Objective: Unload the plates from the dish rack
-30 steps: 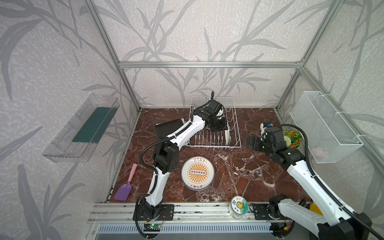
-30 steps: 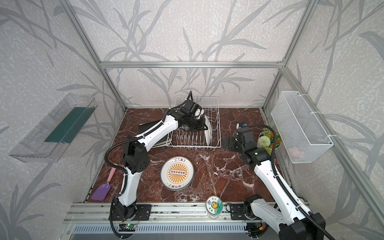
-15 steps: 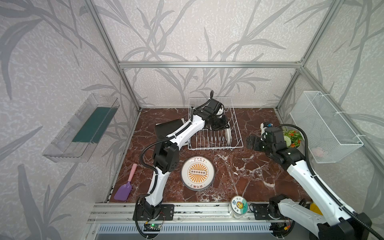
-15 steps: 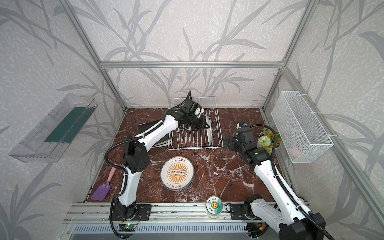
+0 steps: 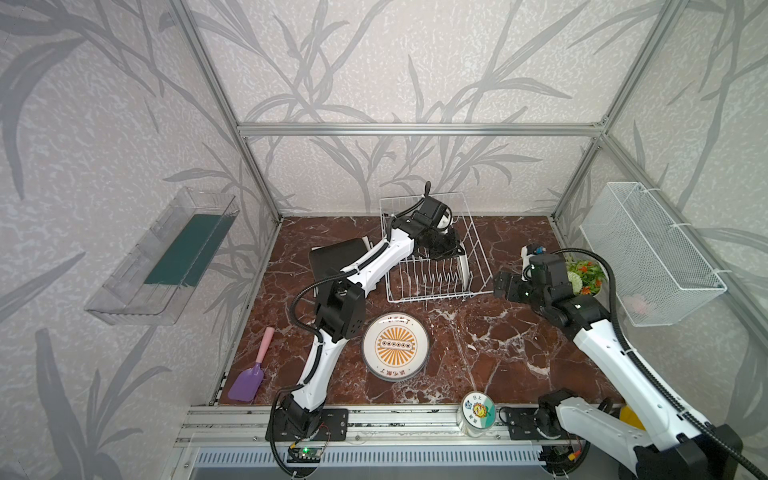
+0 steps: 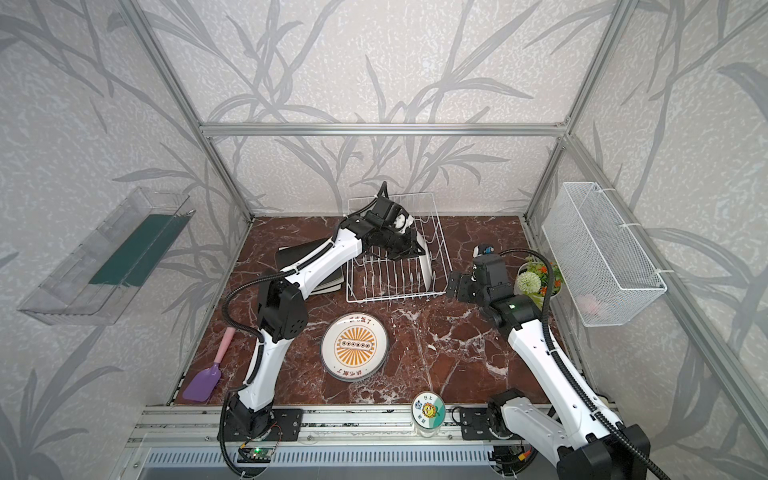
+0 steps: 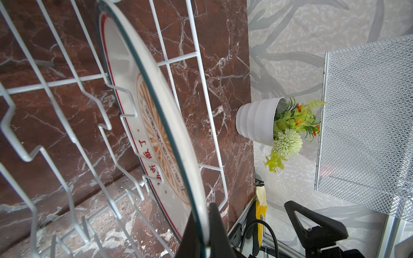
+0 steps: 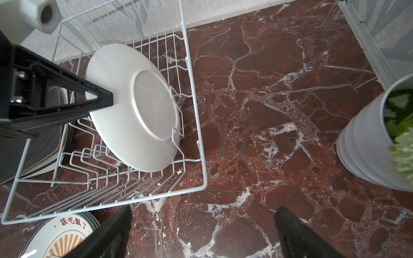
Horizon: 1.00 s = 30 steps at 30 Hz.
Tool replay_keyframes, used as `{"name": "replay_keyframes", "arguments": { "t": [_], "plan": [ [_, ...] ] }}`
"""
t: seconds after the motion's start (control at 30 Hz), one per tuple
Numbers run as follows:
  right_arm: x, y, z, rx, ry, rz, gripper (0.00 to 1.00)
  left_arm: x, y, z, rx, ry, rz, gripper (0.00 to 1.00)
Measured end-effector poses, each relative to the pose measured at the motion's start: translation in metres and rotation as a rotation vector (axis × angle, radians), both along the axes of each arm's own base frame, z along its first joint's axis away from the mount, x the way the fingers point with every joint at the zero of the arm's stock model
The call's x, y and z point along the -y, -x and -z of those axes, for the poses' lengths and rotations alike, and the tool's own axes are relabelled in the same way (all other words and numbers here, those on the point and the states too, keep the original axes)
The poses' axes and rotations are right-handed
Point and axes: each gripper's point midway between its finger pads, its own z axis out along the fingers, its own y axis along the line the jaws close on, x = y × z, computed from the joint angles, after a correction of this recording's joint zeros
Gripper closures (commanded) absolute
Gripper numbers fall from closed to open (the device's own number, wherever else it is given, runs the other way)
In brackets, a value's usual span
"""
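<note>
The white wire dish rack (image 5: 436,297) (image 6: 395,296) stands at the back middle of the table. One round white plate (image 5: 464,270) (image 6: 424,270) stands on edge at its right end. My left gripper (image 5: 453,249) (image 6: 415,249) (image 7: 203,234) is shut on that plate's (image 7: 161,125) rim, a finger on each face. In the right wrist view the plate's (image 8: 125,107) plain back shows. My right gripper (image 5: 505,286) (image 6: 457,286) (image 8: 201,232) hangs open and empty just off the rack's (image 8: 194,125) front right corner. A sunburst plate (image 5: 395,345) (image 6: 354,345) lies face up in front of the rack. A black square plate (image 5: 336,257) lies left of it.
A purple spatula (image 5: 249,374) lies at the front left. A jar with a flower lid (image 5: 478,411) stands on the front rail. A potted plant (image 5: 582,274) sits by the right wall under a white mesh basket (image 5: 648,249). A clear shelf (image 5: 166,249) hangs on the left wall.
My left gripper has closed the last bit onto the plate's rim. The plate and the rack's right end have shifted slightly to the right. The right arm has stayed still.
</note>
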Motion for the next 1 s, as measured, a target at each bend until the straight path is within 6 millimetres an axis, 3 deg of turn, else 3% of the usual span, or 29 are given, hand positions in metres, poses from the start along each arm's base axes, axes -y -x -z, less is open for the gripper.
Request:
{"name": "replay_keyframes", "arguments": {
  "t": [0.57, 1.0],
  "plan": [
    [0.000, -0.001, 0.001, -0.006, -0.005, 0.003, 0.01, 0.001, 0.011, 0.001, 0.019, -0.049, 0.128, 1.00],
    [0.000, -0.001, 0.003, -0.011, -0.005, 0.002, 0.01, 0.000, 0.012, -0.002, 0.006, -0.048, 0.112, 1.00]
  ]
}}
